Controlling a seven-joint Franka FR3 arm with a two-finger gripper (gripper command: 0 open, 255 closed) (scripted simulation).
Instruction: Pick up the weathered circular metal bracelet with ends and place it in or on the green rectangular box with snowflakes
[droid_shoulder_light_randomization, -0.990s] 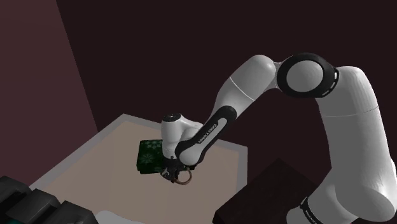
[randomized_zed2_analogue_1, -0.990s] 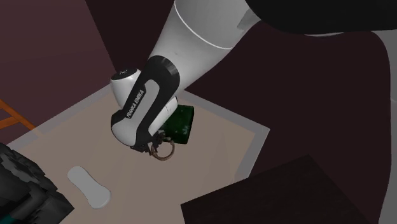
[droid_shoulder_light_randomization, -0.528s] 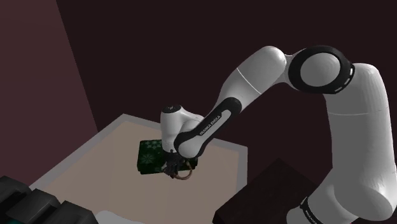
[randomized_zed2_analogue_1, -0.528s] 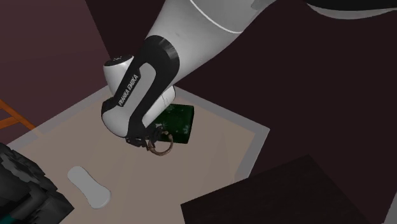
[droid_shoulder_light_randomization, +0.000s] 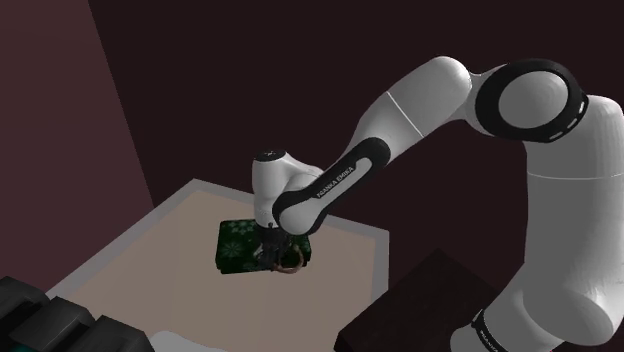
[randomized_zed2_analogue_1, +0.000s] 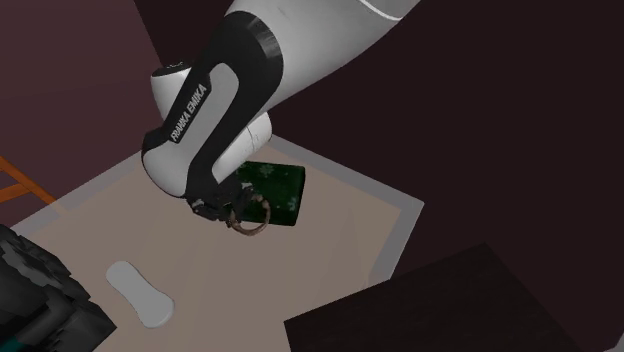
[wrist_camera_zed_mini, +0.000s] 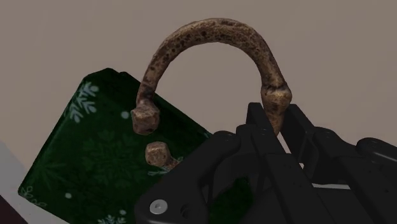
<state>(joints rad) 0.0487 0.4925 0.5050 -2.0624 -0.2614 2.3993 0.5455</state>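
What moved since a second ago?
The gripper, shut on the rusty bracelet, rose a little and carried it toward the green snowflake box; the arm swung its elbow higher. The box and the white flat piece on the table stayed put.

Printed in white capitals along the dark band of the arm, just above the wrist: "FRANKA EMIKA", plain to read in the second exterior view. Found again on that band in the shoulder view, smaller and barely legible.
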